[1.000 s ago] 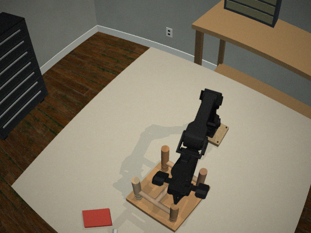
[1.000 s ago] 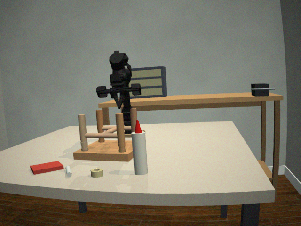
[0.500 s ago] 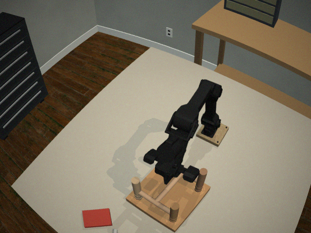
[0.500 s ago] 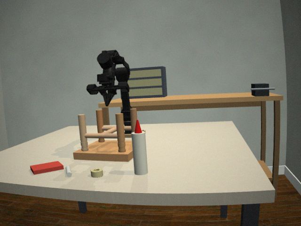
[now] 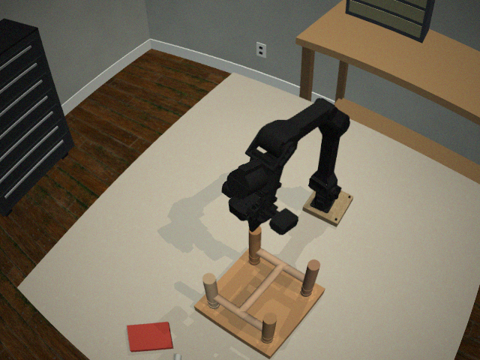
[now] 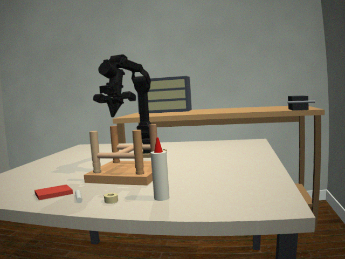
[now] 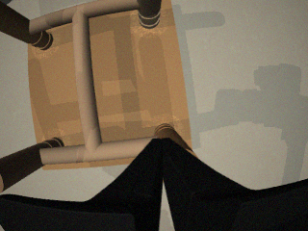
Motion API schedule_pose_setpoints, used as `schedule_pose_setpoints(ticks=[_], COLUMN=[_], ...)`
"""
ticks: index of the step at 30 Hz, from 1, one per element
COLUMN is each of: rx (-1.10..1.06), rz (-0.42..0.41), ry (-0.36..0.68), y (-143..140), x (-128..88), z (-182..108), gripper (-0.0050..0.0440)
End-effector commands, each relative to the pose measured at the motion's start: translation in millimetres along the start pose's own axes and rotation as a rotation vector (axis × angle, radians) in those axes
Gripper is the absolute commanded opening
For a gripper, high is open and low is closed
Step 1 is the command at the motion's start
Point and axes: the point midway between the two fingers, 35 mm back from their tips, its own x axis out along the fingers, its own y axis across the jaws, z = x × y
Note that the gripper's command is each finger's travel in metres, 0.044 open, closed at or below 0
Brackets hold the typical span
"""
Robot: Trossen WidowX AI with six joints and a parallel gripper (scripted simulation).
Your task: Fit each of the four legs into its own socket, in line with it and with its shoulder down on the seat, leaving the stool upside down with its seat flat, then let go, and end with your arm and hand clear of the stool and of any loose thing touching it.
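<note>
Grey walls and a dark plank floor surround the pale tabletop [image 5: 127, 240] [image 6: 222, 172]. A black drawer cabinet [image 5: 58, 131] has its drawers shut, their contents hidden. Behind the tabletop's far edge, a wooden workbench [image 5: 349, 46] [image 6: 222, 111] carries a dark-framed storage unit [image 5: 427, 21] [image 6: 188, 93] with olive fronts; what it contains cannot be seen.

Between the arm's base plate [image 5: 343, 211] and the tabletop's near edge, the stool seat [image 5: 271, 349] [image 6: 117, 179] [image 7: 168, 87] lies flat, upside down. Four legs stand upright at its corners: the pale leg [image 5: 210, 288] [image 6: 94, 147] [image 7: 149, 12], the front leg [image 5: 268, 327] [image 6: 137, 150] [image 7: 16, 26], the rear leg [image 5: 254, 244] [image 6: 114, 142] [image 7: 180, 141] and the side leg [image 5: 310, 277] [image 6: 152, 135] [image 7: 21, 166]. Stretchers join them in an H. Their lower ends meet the seat, though the socket interiors are hidden.

The gripper [image 5: 253, 229] [image 6: 112, 115] [image 7: 161, 146] is clenched on nothing, its tips above the rear leg and apart from it.

Near the tabletop's near edge lie a red block [image 5: 149, 336] [image 6: 53, 191], a white rod [image 5: 177, 356] [image 6: 78, 196] and a tape roll [image 6: 110, 199]. Closer to the near right corner stands a red-nozzled bottle [image 6: 160, 175], its contents hidden by its opaque wall.
</note>
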Motion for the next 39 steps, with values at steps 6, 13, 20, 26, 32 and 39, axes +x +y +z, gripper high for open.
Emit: schedule_pose_setpoints(ticks=[6, 13, 20, 26, 32, 39], rx=[0.042, 0.042, 0.042, 0.042, 0.042, 0.042], rz=[-0.014, -0.014, -0.014, -0.014, -0.014, -0.014], ry=[0.040, 0.040, 0.040, 0.040, 0.040, 0.040], y=[-15, -15, -15, -15, -15, -15], x=[-8, -2, 15, 21, 28, 32], z=[-25, -27, -33, -35, -36, -37], gripper=[0.0000, 0.0000, 0.0000, 0.0000, 0.0000, 0.0000])
